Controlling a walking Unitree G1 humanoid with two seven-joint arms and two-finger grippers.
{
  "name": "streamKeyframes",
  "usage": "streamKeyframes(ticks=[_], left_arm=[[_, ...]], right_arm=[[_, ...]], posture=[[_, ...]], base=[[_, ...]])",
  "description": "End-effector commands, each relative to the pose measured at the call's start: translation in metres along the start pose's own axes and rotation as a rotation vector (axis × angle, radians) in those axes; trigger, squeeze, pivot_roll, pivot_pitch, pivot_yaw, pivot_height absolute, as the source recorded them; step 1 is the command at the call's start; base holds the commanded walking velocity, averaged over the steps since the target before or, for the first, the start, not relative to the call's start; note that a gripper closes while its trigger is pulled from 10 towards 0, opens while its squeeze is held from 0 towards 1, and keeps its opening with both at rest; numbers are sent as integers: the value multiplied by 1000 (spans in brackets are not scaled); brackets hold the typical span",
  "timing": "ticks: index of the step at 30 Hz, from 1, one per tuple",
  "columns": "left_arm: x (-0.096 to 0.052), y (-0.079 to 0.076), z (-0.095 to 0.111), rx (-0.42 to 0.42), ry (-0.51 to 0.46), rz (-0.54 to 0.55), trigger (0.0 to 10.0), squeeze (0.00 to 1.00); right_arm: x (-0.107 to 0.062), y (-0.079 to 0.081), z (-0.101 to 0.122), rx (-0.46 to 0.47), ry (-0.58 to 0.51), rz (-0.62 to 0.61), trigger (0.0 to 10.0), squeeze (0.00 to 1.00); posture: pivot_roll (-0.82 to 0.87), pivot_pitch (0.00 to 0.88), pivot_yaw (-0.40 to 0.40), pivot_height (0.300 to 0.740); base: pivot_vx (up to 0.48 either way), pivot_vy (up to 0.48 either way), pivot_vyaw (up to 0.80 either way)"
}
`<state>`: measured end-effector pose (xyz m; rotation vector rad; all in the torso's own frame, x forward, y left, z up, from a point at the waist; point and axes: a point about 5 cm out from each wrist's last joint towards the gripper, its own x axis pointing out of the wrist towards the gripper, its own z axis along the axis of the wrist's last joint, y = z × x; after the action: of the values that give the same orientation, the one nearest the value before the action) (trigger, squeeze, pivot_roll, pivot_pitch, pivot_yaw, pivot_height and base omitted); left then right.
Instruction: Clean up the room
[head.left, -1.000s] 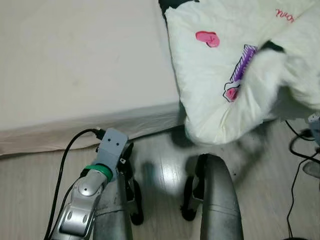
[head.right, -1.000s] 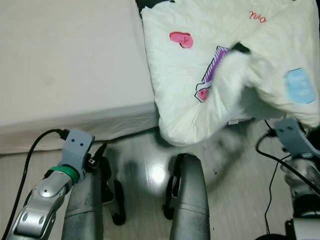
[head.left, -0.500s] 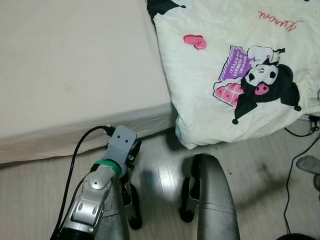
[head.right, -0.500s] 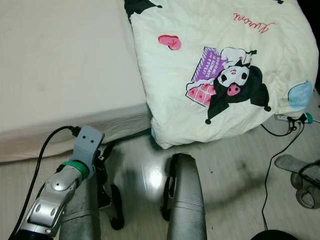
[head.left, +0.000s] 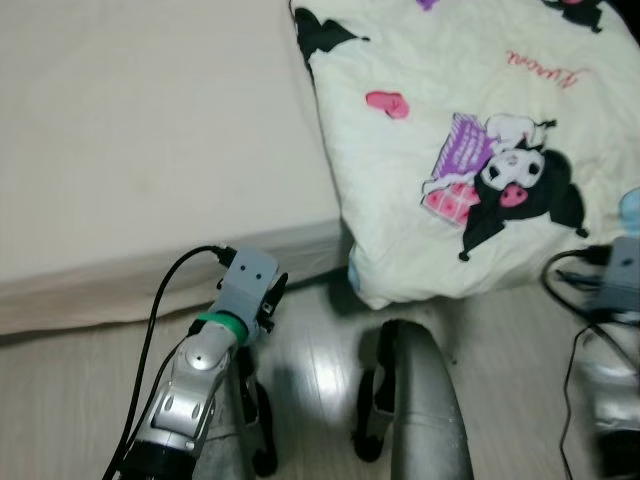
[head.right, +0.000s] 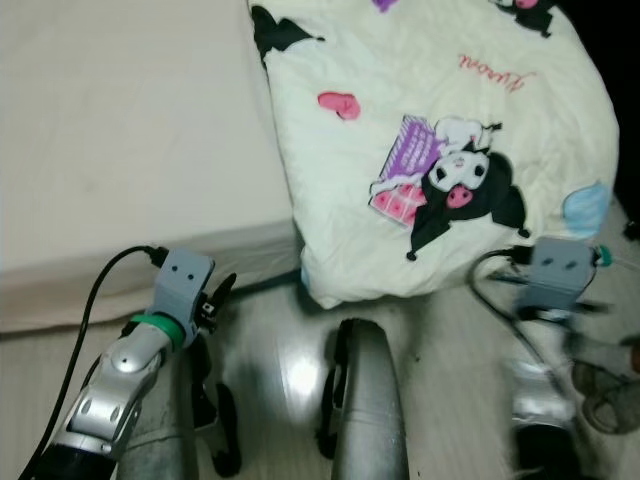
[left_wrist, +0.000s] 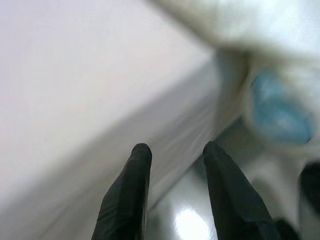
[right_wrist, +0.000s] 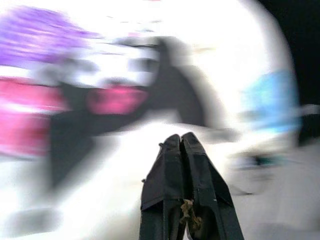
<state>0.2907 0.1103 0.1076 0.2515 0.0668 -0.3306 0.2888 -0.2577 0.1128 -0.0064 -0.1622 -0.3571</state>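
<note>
L gripper, fingers apart w/ a gap, has the cream mattress side close ahead; pale wood floor below it is open. Off to its right, the white quilted cartoon-print blanket overhangs the bed edge & blocks that way. R gripper, fingers pressed together, has the same blanket right in front. Black cables trail on floor near the R arm.

A home bedroom: a bare mattress, a cartoon-print quilt (cream-coloured), pale wood-look floor.
</note>
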Motion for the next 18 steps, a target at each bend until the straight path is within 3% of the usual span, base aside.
streamKeyframes(ticks=[1,2,3,5,8,13,18], left_arm=[[-4,-4,-8,-19,21,-18,10000,0],[-2,-5,-2,-30,-6,-26,10000,0],[-2,-5,-2,-30,-6,-26,10000,0],[3,-7,11,-46,-59,-38,10000,0],[11,-9,24,-51,-108,-42,10000,0],[16,-9,24,-48,-114,-43,10000,0],[18,-12,22,-48,-111,-46,10000,0]], right_arm=[[-6,0,-2,74,31,17,10000,0],[-12,17,-3,151,52,75,10000,0],[-12,17,-3,151,52,75,10000,0],[-22,39,-9,221,80,173,10000,0],[-31,56,-23,285,144,235,10000,0],[-35,59,-29,334,175,237,10000,0],[-36,64,-31,314,197,272,10000,0]], posture=[[-76,170,41,596],[-77,160,39,596],[-77,160,39,596],[-76,135,38,596],[-74,92,32,596],[-75,59,29,611],[-75,40,23,626]], base=[[0,0,0],[0,0,0],[0,0,0],[0,0,0],[0,0,0],[0,0,0],[0,0,0]])
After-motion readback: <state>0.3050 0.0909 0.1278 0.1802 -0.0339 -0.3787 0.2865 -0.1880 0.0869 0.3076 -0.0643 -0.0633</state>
